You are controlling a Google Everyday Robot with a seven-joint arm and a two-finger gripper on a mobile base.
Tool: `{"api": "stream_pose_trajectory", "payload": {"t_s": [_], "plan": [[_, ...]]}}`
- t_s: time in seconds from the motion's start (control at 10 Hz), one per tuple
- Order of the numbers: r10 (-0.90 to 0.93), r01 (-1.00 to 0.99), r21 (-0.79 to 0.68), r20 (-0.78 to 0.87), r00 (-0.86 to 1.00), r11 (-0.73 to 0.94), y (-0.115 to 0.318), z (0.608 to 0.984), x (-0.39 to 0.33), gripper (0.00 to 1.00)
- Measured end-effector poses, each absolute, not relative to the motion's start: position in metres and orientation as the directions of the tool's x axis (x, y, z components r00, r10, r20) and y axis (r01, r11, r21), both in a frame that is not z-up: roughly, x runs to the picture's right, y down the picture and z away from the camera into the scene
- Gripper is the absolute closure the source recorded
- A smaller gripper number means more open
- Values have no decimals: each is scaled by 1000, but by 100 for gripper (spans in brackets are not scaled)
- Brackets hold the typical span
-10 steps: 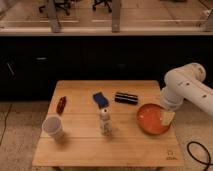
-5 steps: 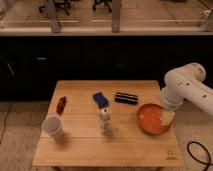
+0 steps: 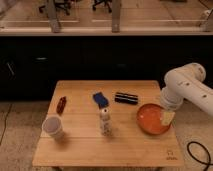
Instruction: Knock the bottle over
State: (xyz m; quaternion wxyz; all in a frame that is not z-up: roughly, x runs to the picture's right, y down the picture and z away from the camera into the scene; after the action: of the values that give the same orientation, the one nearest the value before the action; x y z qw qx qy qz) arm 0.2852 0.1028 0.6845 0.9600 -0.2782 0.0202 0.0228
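The bottle (image 3: 104,120), small, slim and white with a greyish label, stands upright near the middle of the wooden table (image 3: 100,148). My gripper (image 3: 167,118) hangs at the table's right side, over the right rim of an orange bowl (image 3: 149,120), well to the right of the bottle and apart from it. It is open and holds nothing. The white arm reaches in from the right edge of the view.
A white paper cup (image 3: 53,127) stands at the front left. A reddish-brown bar (image 3: 61,104) lies at the left, a blue packet (image 3: 100,99) behind the bottle, a black box (image 3: 126,97) beside it. A dark cabinet runs behind the table. A black cable (image 3: 200,152) lies on the floor at right.
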Motion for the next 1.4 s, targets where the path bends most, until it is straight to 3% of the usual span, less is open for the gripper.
{"api": "stream_pose_trajectory", "payload": {"t_s": [1.4], "plan": [[-93,75,-503,-11,996,861,104,673,217,20]]}}
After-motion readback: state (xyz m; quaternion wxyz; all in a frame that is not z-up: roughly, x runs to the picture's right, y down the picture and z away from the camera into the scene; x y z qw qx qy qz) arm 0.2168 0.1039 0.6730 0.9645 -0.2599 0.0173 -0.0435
